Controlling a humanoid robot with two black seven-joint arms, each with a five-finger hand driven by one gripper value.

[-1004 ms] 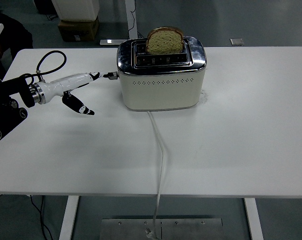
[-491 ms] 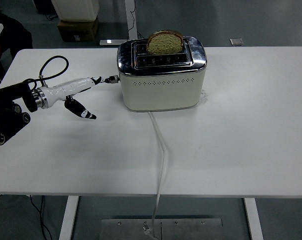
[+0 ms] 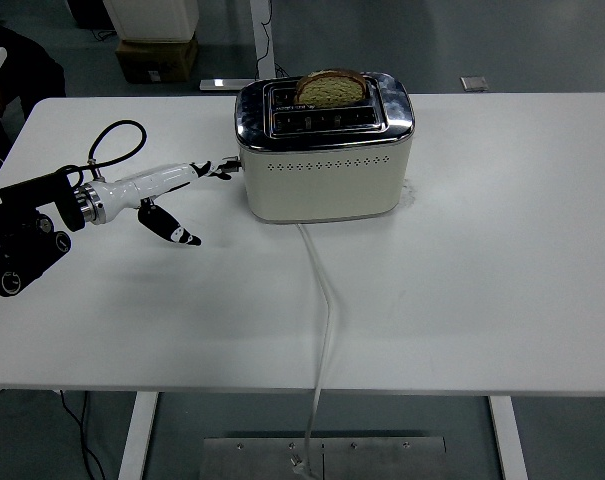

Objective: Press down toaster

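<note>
Toaster (image 3: 324, 150): on counter (image 3: 482, 250), bread (image 3: 331, 88) in slot. Left hand (image 3: 172, 195): fingers spread, gripping nothing, fingertip (image 3: 222, 172) at the lever (image 3: 229, 163).

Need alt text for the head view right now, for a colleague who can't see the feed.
The robot's left hand reaches a fingertip to the lever on the left end of a cream toaster, where a bread slice sits low in the far slot. The toaster's white cord trails over the table's near edge.

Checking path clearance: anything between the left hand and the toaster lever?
Nothing. In the head view the left hand has its fingertips right at the lever on the toaster; no object intervenes.
</note>
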